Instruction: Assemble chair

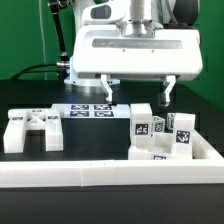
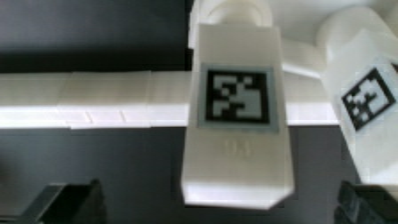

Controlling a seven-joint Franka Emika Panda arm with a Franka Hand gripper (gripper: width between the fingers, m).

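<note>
In the exterior view our hand [image 1: 136, 95] is spread and holds nothing. It hangs over the tagged legs [image 1: 160, 130], we think to come down on one. The panel [image 1: 30, 130] reaches to just below the left finger.

In the wrist view one leg [image 2: 231, 110] sits between the fingers [image 2: 63, 205]. A second leg [image 2: 365, 100] just beside it may hinder the grasp.
</note>
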